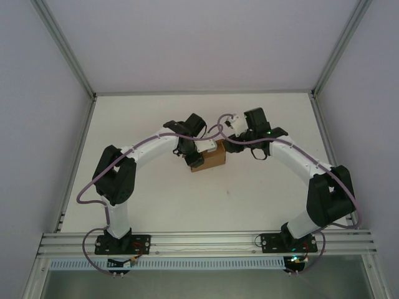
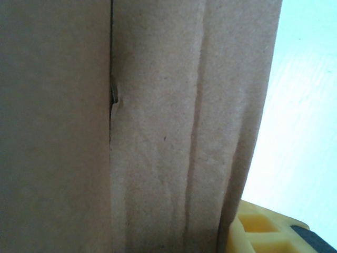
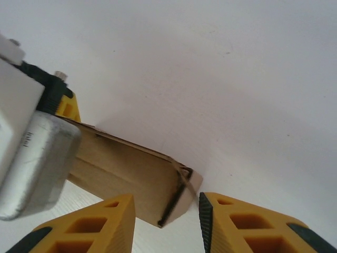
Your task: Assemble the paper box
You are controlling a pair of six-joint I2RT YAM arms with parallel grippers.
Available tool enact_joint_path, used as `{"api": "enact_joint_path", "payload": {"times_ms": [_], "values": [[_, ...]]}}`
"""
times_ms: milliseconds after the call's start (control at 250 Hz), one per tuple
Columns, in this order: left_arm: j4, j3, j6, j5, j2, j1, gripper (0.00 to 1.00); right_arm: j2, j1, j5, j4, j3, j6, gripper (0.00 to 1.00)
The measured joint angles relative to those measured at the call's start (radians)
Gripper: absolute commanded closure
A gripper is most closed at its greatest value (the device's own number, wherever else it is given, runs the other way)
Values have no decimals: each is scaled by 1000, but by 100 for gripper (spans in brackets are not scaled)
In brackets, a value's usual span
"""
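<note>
Top: box (image 1: 212, 160) mid-worktop (image 1: 156, 199), left end effector (image 1: 195, 156) on its left end.
Left wrist: cardboard hard against finger (image 2: 260, 232), looks clamped. Over-squeeze could crease the wall.
Right wrist: right end effector (image 3: 167, 203) open, astride box corner. Closing off-centre may crush it.

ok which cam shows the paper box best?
Right wrist: the paper box shows a long side and one end corner clearly. Top external: small, partly under the left arm. Left wrist: a creased face, too close for shape.
</note>
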Motion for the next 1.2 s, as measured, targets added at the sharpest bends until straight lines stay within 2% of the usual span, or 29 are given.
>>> {"api": "enact_joint_path", "payload": {"times_ms": [68,335,467,575,819,974,1198], "values": [[-2,0,2,5,0,0,65,3,-27,-23,-14,8,-22,58],[-3,0,4,15,0,0,65,51,-59,-125,-95,78,-151,59],[-9,0,6,15,0,0,65,100,-59,-147,-132,120,-183,63],[-14,0,7,15,0,0,65,126,-59,-155,-148,132,-203,73],[-19,0,7,15,0,0,65,146,-59,-166,-185,148,-204,74],[-22,0,7,15,0,0,65,154,-59,-177,-188,164,-204,84],[-23,0,7,16,0,0,65,179,-59,-190,-211,183,-205,79]]}}
